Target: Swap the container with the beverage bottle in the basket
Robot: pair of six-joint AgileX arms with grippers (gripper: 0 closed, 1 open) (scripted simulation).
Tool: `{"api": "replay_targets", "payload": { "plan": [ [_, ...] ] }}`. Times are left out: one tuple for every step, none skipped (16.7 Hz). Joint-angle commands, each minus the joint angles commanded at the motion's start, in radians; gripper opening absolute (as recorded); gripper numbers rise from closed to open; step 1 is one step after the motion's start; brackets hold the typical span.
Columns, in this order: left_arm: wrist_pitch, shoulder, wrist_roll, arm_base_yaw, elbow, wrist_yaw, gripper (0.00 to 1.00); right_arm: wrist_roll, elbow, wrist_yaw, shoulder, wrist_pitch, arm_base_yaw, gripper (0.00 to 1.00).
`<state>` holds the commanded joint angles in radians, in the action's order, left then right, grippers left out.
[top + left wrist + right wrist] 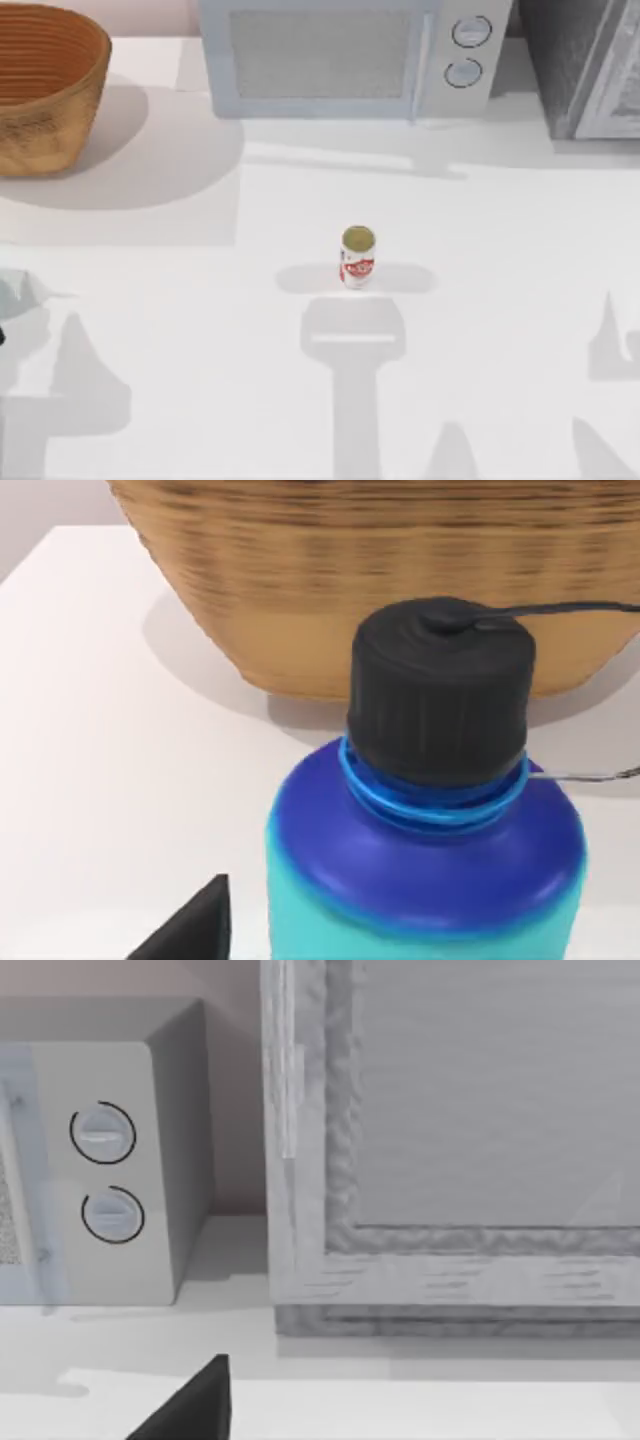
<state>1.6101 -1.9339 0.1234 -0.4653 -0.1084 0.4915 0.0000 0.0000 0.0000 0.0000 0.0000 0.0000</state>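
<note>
Top view, beverage bottle [357, 257] mid-table, basket [45, 90] far-left, microwave [350, 55] behind.

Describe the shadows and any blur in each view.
Top view: the beverage bottle casts soft shadows to both sides, the basket a broad grey one toward the table's middle, and arm-shaped shadows lie along the near edge. Left wrist view: the blue bottle is close and soft-edged, and the basket's weave looks smeared. Right wrist view: the microwave shades the wall beside it.
</note>
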Motion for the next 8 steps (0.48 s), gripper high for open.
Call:
{"api": "replay_targets", "payload": {
  "plan": [
    [0.036, -0.046, 0.003, -0.01, -0.003, 0.011, 1.0, 0.0, 0.0, 0.0, 0.0, 0.0, 0.0, 1.0],
    [0.066, -0.083, 0.005, -0.019, -0.005, 0.02, 1.0, 0.0, 0.0, 0.0, 0.0, 0.0, 0.0, 1.0],
    [0.089, -0.112, 0.006, -0.025, -0.007, 0.027, 1.0, 0.0, 0.0, 0.0, 0.0, 0.0, 0.0, 1.0],
    [0.103, -0.131, 0.007, -0.029, -0.008, 0.032, 1.0, 0.0, 0.0, 0.0, 0.0, 0.0, 0.0, 1.0],
    [0.11, -0.14, 0.008, -0.031, -0.008, 0.034, 1.0, 0.0, 0.0, 0.0, 0.0, 0.0, 0.0, 1.0],
    [0.11, -0.14, 0.008, -0.031, -0.008, 0.034, 1.0, 0.0, 0.0, 0.0, 0.0, 0.0, 0.0, 1.0],
    [0.11, -0.14, 0.008, -0.031, -0.008, 0.034, 1.0, 0.0, 0.0, 0.0, 0.0, 0.0, 0.0, 1.0],
    [0.11, -0.14, 0.008, -0.031, -0.008, 0.034, 1.0, 0.0, 0.0, 0.0, 0.0, 0.0, 0.0, 1.0]
  ]
}}
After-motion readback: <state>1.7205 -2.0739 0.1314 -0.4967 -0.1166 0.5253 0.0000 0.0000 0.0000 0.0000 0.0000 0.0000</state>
